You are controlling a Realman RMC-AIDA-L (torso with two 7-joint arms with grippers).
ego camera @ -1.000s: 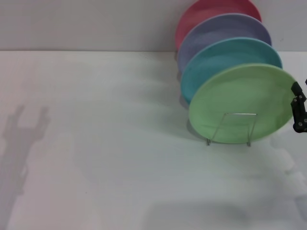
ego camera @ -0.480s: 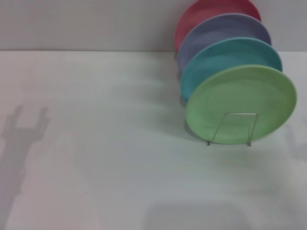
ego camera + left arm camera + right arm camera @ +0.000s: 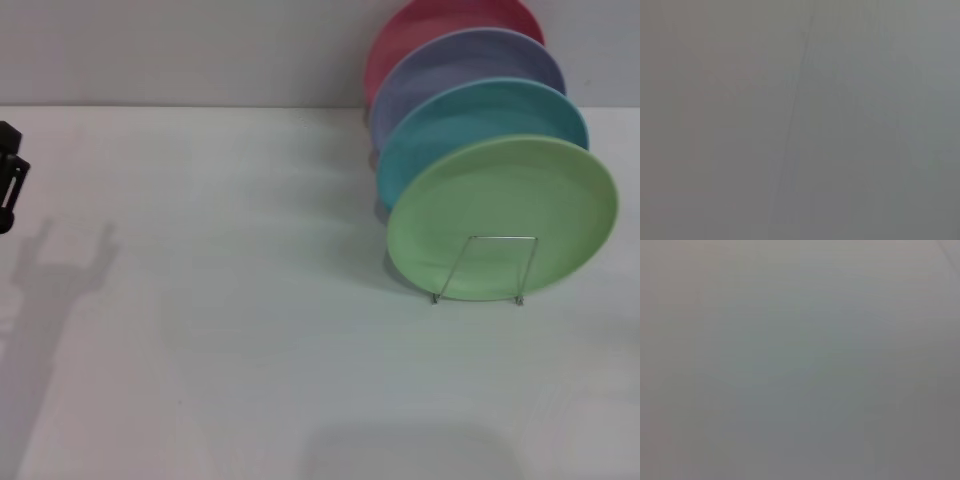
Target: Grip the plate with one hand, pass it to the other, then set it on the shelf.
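The light green plate (image 3: 500, 195) stands on edge in the silver wire shelf (image 3: 497, 240) at the right of the table, frontmost in a row of plates, with a wire loop across its lower face. Nothing holds it. A black part of my left gripper (image 3: 9, 178) shows at the far left edge of the head view, far from the plate, and its shadow falls on the table below it. My right gripper is out of view. Both wrist views show only a plain grey surface.
Behind the green plate stand a turquoise plate (image 3: 470, 110), a lavender plate (image 3: 460, 65) and a pink-red plate (image 3: 430, 25), all on edge. The white table (image 3: 250, 330) spreads to the left and front, with a wall behind it.
The right gripper, beside the plate's right rim a second ago, has left the view. The plate has settled slightly in the shelf. The left gripper has come in at the left edge.
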